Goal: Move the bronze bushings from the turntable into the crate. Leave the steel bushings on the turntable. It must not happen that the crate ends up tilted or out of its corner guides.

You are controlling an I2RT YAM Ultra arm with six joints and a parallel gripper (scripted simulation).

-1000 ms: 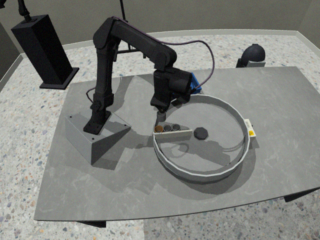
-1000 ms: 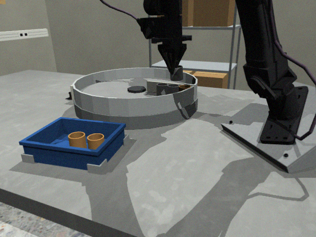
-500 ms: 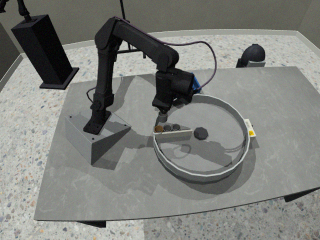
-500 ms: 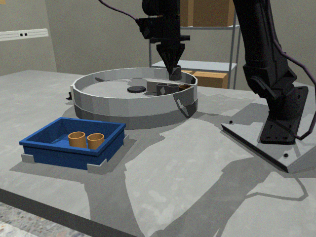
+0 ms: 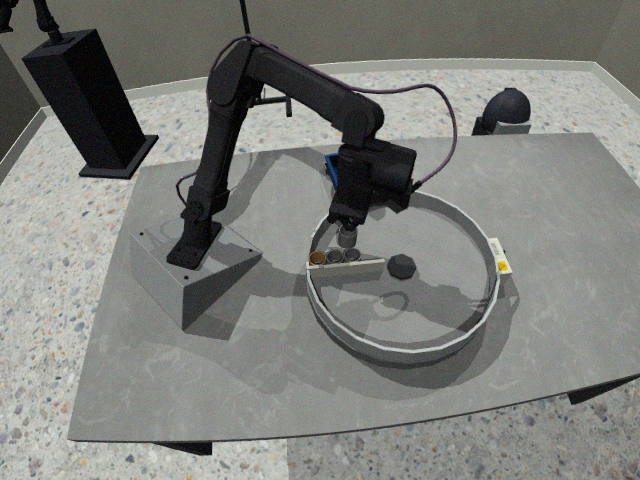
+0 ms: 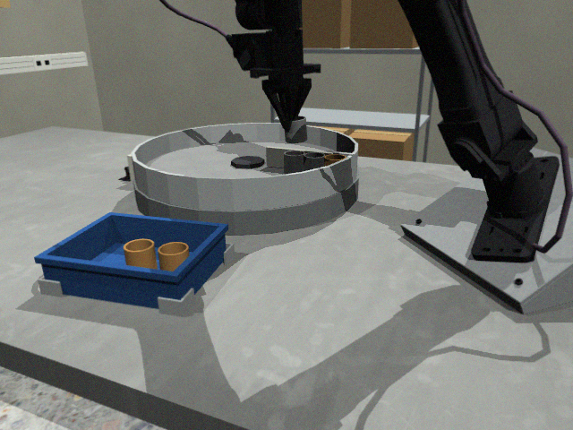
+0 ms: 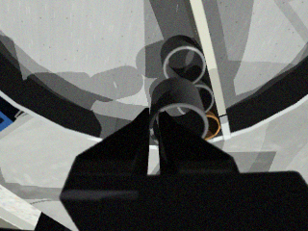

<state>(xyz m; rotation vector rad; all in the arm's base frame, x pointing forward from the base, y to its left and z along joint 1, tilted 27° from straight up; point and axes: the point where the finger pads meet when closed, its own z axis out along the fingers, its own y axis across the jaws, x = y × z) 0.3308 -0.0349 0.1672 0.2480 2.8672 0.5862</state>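
two bushings [image 6: 156, 253] in crate [image 6: 83, 272] | three bushings [image 5: 334, 255] on turntable [image 5: 413, 347]

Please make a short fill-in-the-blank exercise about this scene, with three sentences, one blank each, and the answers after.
1. The gripper is shut on a ____ bushing above the turntable.
2. The blue crate holds ____ bronze bushings.
3. Against the divider bar, one bronze bushing sits beside ____ steel bushings.

Missing words: steel; two; two

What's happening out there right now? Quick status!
Gripper shut on a steel bushing, above the turntable. One bronze bushing left there; two in the crate. Nothing blocking.
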